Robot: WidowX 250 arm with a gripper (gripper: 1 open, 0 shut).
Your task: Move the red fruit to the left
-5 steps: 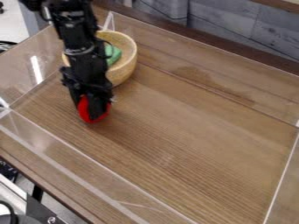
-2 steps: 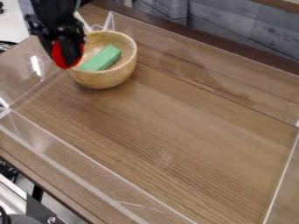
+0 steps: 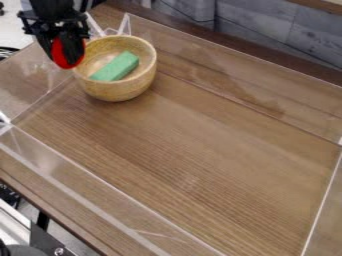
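Observation:
My gripper (image 3: 64, 52) hangs at the upper left of the camera view, above the left rim of the wooden bowl (image 3: 138, 86). Its black fingers are shut on the red fruit (image 3: 66, 51), which shows as a bright red lump between them, lifted off the table. The fruit's leafy cap is hidden by the fingers. A green block (image 3: 116, 67) lies inside the bowl, to the right of the gripper.
The wooden table (image 3: 201, 150) is fenced by clear plastic walls (image 3: 27, 95) on all sides. The left wall runs close beside the gripper. Dark equipment sits beyond the front left corner.
The gripper rose from the table in front of the bowl with the red fruit, swung up and left, and has since crept a little further left and up.

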